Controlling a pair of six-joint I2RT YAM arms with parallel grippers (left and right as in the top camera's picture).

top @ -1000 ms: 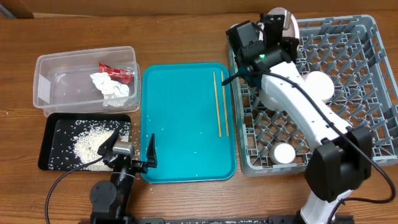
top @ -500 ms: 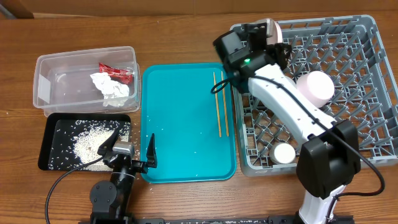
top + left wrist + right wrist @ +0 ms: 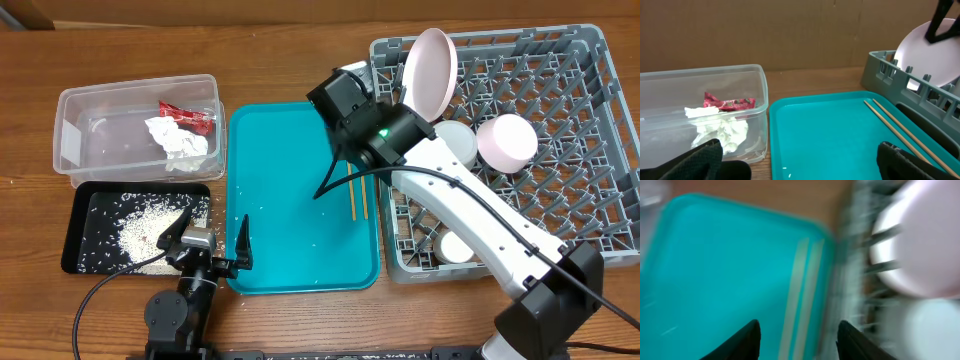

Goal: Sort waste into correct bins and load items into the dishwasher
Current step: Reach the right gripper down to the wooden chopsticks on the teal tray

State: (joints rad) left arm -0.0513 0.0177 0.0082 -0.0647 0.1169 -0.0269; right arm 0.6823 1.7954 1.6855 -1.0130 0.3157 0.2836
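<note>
Right wrist view, badly blurred: the right pincer [image 3: 799, 332] hangs over the teal tray [image 3: 715, 270], its fingers [image 3: 751, 340] spread with nothing between them. The two chopsticks [image 3: 802, 295] show as pale stripes lying side by side on the tray, just ahead of the gap. To the right the rack [image 3: 855, 265] is a grey smear holding two pale round dishes. Which dish is which cannot be told here.

Overhead view: the dishes are clear here. The plate [image 3: 430, 68] stands on edge near the rack's far left corner. The grey bowl [image 3: 458, 135] and pink bowl [image 3: 507, 140] sit side by side in mid-rack, and the cup [image 3: 457, 247] is nearer the front. The right arm's head covers the chopsticks' far ends and hides its own fingers. The left pincer [image 3: 207, 240] is held up in the air at the tabletop's [image 3: 300, 40] near edge, spread wide and empty, well apart from the chopsticks. Only this view shows the black tray [image 3: 75, 215] with the rice [image 3: 140, 235]. The tub [image 3: 75, 110] sits behind it.

Left wrist view: seen low from the side, the sauce packet [image 3: 730, 102] lies on top of the napkin [image 3: 720, 130] inside the tub. The chopsticks run along the tray's right side, close beside the rack wall.
</note>
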